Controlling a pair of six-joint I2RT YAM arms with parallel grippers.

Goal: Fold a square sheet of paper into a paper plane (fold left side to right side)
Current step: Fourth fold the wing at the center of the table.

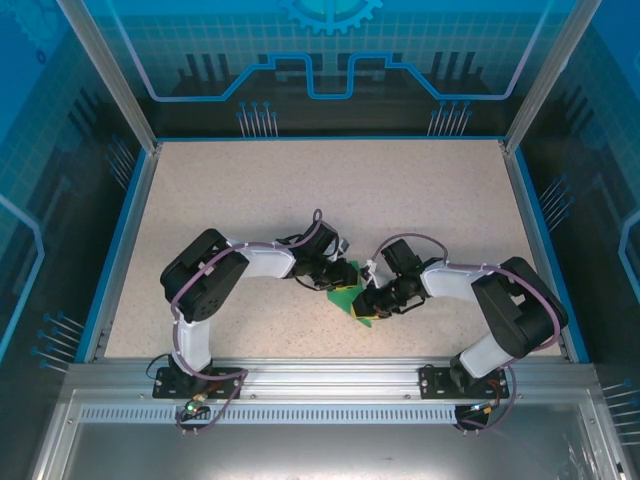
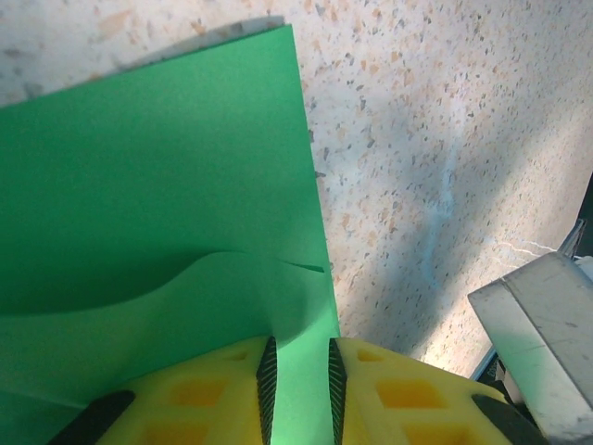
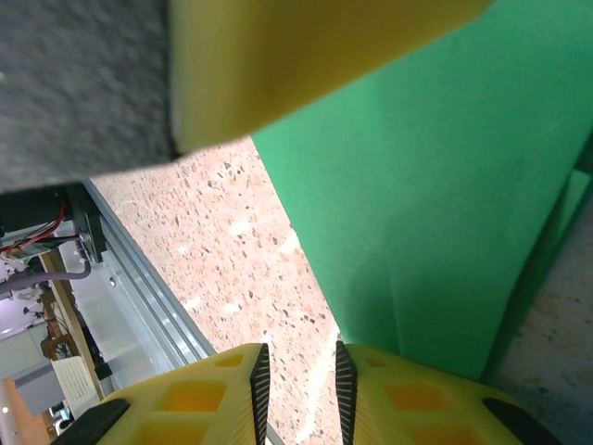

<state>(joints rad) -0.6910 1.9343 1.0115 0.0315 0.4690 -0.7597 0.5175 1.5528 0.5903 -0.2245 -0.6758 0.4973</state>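
1. Left gripper [image 2: 301, 394], bottom centre of its wrist view: jaws a narrow slit apart, nothing clamped. Green shows through the gap.
2. Square sheet of paper [image 2: 157, 185] lies on the table [image 2: 445, 139], at the centre of the top view between both grippers. One layer bulges up, uncreased.
3. Right gripper [image 3: 298, 394], bottom centre: jaws barely parted, empty, at the sheet's edge.
4. Risks, as I judge them: the bulging layer could spring back if left unpinned, a dragging tip could skew the crease, and the crowded grippers could knock together.
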